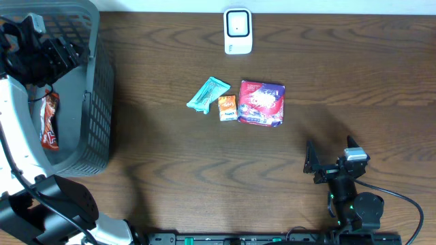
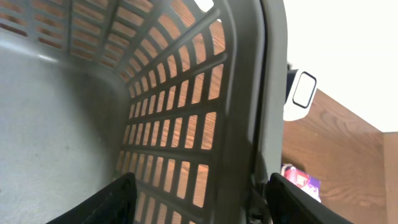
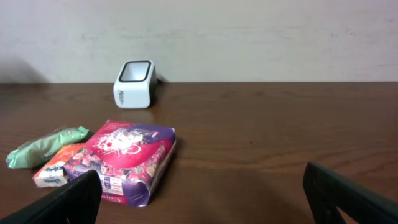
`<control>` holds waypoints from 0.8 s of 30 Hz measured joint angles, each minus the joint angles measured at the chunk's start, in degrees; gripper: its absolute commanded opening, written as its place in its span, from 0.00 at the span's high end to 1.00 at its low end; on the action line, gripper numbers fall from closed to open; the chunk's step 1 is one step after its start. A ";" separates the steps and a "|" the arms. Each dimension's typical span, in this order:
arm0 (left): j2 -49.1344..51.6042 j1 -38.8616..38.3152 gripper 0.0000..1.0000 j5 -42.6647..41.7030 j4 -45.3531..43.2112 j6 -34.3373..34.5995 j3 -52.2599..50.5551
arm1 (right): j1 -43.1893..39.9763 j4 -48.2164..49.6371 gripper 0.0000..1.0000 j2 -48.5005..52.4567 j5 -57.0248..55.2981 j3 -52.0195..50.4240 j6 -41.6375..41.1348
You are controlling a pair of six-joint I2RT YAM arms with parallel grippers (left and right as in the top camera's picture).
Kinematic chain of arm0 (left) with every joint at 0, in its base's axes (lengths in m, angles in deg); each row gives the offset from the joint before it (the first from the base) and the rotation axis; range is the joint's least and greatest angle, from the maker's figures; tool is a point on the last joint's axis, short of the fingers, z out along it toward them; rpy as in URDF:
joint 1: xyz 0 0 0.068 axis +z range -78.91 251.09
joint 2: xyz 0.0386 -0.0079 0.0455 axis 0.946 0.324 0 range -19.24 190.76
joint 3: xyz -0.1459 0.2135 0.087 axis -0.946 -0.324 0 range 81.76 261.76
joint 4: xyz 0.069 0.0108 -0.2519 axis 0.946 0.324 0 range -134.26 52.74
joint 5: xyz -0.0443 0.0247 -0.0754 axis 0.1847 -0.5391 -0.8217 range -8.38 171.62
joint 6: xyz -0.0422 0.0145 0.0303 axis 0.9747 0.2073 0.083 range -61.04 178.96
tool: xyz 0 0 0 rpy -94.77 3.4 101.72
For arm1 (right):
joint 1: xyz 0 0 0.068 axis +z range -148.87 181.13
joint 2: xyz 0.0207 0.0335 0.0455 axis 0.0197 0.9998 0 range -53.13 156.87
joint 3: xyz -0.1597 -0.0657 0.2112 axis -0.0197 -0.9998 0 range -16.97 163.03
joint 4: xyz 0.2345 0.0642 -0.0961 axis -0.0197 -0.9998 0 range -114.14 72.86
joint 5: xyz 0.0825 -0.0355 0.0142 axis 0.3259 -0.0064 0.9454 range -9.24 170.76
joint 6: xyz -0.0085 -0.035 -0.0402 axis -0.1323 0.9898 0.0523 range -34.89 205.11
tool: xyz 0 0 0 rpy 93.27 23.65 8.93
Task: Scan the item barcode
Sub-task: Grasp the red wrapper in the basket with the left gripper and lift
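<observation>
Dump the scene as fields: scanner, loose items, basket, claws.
scanner: far edge of table, centre
loose items: teal packet, orange box, purple bag, clustered mid-table
basket: at left, one snack packet inside
left claw: open, empty, over basket
right claw: open, empty, facing the items

The left gripper [image 1: 58, 53] hangs at the upper left of the overhead frame, jaws apart, its white arm [image 1: 10, 116] running down the left edge. The right gripper [image 1: 312, 163] sits at lower right, jaws spread wide.
</observation>
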 measured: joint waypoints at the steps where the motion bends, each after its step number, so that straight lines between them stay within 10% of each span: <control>1: 0.00 0.00 0.32 -0.33 0.00 -0.20 0.00 | 0.00 0.00 0.01 0.00 0.00 0.00 0.02; 24: 1.92 1.62 0.22 42.82 -2.27 6.34 0.00 | 0.00 0.00 0.01 0.00 0.00 0.00 0.00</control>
